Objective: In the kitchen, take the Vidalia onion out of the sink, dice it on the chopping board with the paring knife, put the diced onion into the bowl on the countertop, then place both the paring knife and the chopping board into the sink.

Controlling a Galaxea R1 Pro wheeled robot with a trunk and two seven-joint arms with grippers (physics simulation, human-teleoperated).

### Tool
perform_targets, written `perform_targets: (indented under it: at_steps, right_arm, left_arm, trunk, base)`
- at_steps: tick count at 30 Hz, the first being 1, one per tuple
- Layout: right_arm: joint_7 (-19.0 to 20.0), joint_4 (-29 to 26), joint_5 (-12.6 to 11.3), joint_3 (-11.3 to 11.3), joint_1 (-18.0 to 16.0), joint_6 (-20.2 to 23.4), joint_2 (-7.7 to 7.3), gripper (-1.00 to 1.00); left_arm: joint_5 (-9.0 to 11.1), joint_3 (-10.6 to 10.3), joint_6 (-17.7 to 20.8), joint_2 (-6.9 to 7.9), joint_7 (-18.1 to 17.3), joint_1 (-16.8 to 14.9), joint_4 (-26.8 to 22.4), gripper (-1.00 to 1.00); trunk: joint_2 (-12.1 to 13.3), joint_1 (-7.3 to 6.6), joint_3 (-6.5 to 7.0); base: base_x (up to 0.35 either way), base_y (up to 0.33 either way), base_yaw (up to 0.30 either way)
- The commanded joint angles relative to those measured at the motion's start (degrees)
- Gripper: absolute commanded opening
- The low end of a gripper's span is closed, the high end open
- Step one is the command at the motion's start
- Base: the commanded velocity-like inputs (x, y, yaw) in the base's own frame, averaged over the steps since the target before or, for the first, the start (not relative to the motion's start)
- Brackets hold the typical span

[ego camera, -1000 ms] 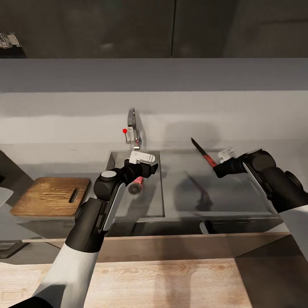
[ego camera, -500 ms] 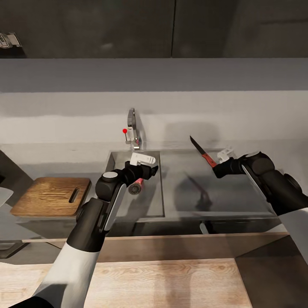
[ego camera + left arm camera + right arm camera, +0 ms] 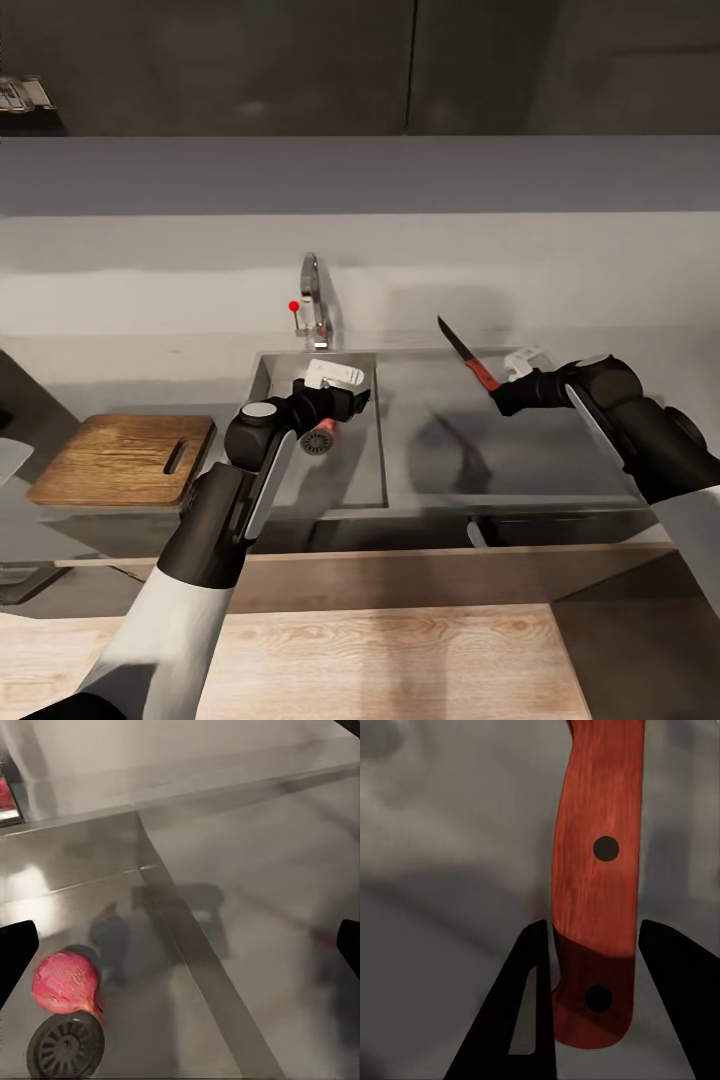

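The pinkish-red Vidalia onion (image 3: 66,982) lies on the sink floor beside the round drain (image 3: 67,1044); from the head camera the onion (image 3: 322,432) peeks out under my left wrist. My left gripper (image 3: 345,388) hovers open above the basin, and its dark fingertips (image 3: 15,954) stand wide apart with nothing between them. My right gripper (image 3: 505,385) is shut on the paring knife's red handle (image 3: 596,892) and holds it above the drainboard. The dark blade (image 3: 455,345) points up and toward the tap. The chopping board (image 3: 125,458) rests on the countertop (image 3: 120,385) left of the sink (image 3: 262,375).
The chrome tap (image 3: 312,298) with its red knob stands behind the basin. The flat steel drainboard (image 3: 540,460) stretches to the right. A white corner of the bowl (image 3: 8,462) is cut off at the left edge. Dark cabinets hang overhead.
My right gripper has carried the knife a little to the left and up. The left gripper has barely shifted over the basin, and slightly less of the onion shows.
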Motion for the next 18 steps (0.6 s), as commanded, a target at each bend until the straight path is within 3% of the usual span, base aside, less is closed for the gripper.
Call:
perform_targets:
  at_steps: [1,6,8,11,18]
  right_arm:
    - [-0.14,-0.04,-0.64,0.08,-0.08,0.33,-0.06,-1.0]
    - [-0.11,-0.07,-1.31,-0.42,-0.08,0.34,-0.06,-1.0]
    - [0.18,-0.13,-1.38,-3.64,-0.08,0.34,-0.06,-1.0]
    - [1.85,-0.67,-1.4,-6.66,-0.08,0.32,-0.06,-1.0]
    - [6.39,-1.47,-1.41,-8.79,-0.08,0.58,-0.06,-1.0]
  left_arm:
    - [0.04,0.05,0.3,-0.02,-0.15,-0.05,-0.08,1.0]
    - [0.04,0.04,0.28,-0.02,-0.15,-0.05,-0.06,1.0]
    - [0.04,0.08,0.25,0.04,-0.15,-0.05,0.23,1.0]
    - [0.04,0.09,0.22,0.06,-0.15,-0.05,1.12,1.0]
    - [0.04,0.33,-0.05,0.14,-0.15,-0.05,4.17,1.0]
  trunk:
    - [-0.11,0.03,-0.1]
    - [-0.11,0.03,-0.1]
    - [-0.11,0.03,-0.1]
    - [-0.11,0.03,-0.1]
    - [-0.11,0.03,-0.1]
  base:
    - [0.0,0.216,0.0]
    - [0.0,0.113,0.0]
    - [0.0,0.017,0.0]
    - [0.0,0.007,0.0]
    - [0.0,0.001,0.0]
